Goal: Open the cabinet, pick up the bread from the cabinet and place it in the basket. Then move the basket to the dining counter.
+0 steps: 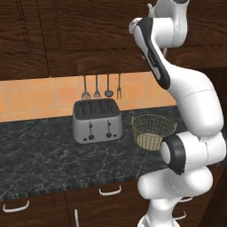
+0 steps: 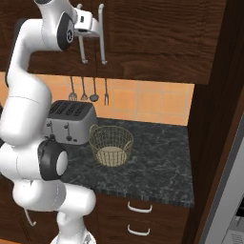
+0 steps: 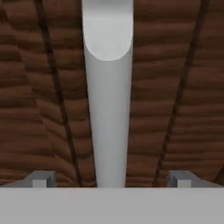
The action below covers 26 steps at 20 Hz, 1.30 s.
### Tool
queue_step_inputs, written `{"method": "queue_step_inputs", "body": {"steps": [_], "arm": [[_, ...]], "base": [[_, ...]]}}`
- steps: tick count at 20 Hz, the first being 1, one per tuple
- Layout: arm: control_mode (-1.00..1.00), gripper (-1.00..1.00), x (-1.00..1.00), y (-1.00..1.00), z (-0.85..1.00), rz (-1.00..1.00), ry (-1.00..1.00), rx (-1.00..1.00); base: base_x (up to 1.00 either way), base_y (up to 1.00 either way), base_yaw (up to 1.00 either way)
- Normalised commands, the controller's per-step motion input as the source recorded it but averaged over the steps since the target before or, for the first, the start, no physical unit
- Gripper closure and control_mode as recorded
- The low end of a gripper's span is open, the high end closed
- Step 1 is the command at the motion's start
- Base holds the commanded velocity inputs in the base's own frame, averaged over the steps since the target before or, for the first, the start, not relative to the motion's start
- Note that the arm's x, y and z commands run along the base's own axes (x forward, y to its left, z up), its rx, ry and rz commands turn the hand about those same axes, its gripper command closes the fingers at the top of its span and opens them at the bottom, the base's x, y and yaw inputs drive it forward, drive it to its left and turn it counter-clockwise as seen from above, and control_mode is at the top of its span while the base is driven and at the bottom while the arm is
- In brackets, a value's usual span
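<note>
The dark brown wall cabinet [image 2: 157, 33] has both doors closed, so the bread is hidden. My gripper [image 2: 86, 32] is raised against the left door's silver bar handle [image 2: 83, 50]. In the hand view the handle [image 3: 108, 109] runs straight up between my two fingertips [image 3: 41, 177], which stand wide apart on either side of it without touching; the gripper [image 3: 111, 180] is open. The round golden wire basket [image 1: 150, 126] sits on the black counter right of the toaster, also the basket [image 2: 110, 138] below the cabinet. It holds nothing. The dining counter is out of view.
A silver toaster [image 1: 97, 120] stands on the black marbled counter [image 1: 40, 150]. Several utensils [image 2: 88, 90] hang on the orange tile wall. The right door handle [image 2: 102, 33] is close beside my hand. A tall dark side panel [image 2: 214, 119] bounds the right.
</note>
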Motion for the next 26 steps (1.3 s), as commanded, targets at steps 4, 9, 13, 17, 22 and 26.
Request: {"method": "queue_step_inputs", "body": {"steps": [4, 9, 13, 17, 22, 26], "arm": [[-1.0, -1.0, 0.23, 0.0, -0.44, 0.0, -0.31, 0.0], [-1.0, -1.0, 0.33, 0.0, -0.15, 0.0, -0.13, 0.0], [-1.0, 1.0, 0.28, 0.0, 0.0, 0.0, 0.0, 0.0], [-1.0, 1.0, 0.11, 0.0, 0.0, 0.0, -0.02, 0.0], [-1.0, 1.0, -0.2, 0.07, 0.0, -0.02, 0.0, 0.0], [-1.0, 1.0, -0.73, 0.31, 0.0, -0.08, 0.0, 0.0]], "base": [[0.0, 0.0, 0.0], [0.0, 0.0, 0.0], [0.0, 0.0, 0.0], [0.0, 0.0, 0.0], [0.0, 0.0, 0.0], [0.0, 0.0, 0.0]]}}
